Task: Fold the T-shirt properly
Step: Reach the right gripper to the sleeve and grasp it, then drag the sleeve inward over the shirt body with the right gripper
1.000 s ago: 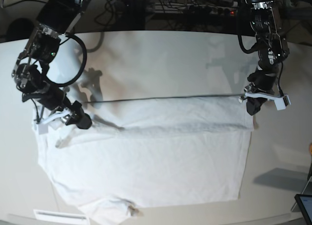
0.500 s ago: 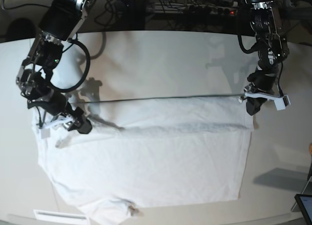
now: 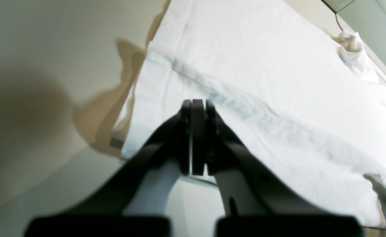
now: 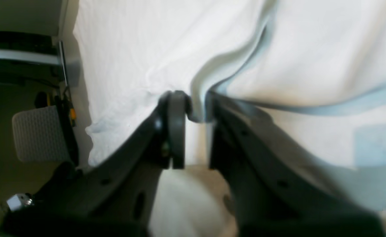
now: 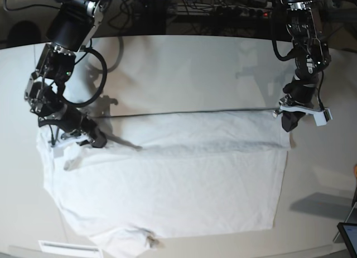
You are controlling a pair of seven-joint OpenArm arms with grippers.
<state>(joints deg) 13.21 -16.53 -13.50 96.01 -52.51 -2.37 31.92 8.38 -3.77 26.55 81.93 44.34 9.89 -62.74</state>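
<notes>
The white T-shirt (image 5: 178, 191) lies spread on the off-white table (image 5: 184, 68), with its far part folded toward me into a band. My left gripper (image 5: 287, 127) is shut at the band's right end. In the left wrist view its jaws (image 3: 194, 103) are closed at the hem line of the shirt (image 3: 278, 82), and the cloth edge there looks slightly raised. My right gripper (image 5: 96, 142) is at the band's left end. In the right wrist view it (image 4: 197, 107) pinches a raised fold of the shirt (image 4: 140, 49).
A thin dark line (image 5: 189, 113) runs across the table along the band's far edge. A crumpled sleeve (image 5: 136, 238) lies at the front. A dark device (image 5: 348, 235) sits at the front right corner. Cables (image 5: 184, 12) run behind the table.
The right arm has swung and its gripper has turned at the shirt's left end, shifting the cloth there slightly. The left arm has not moved.
</notes>
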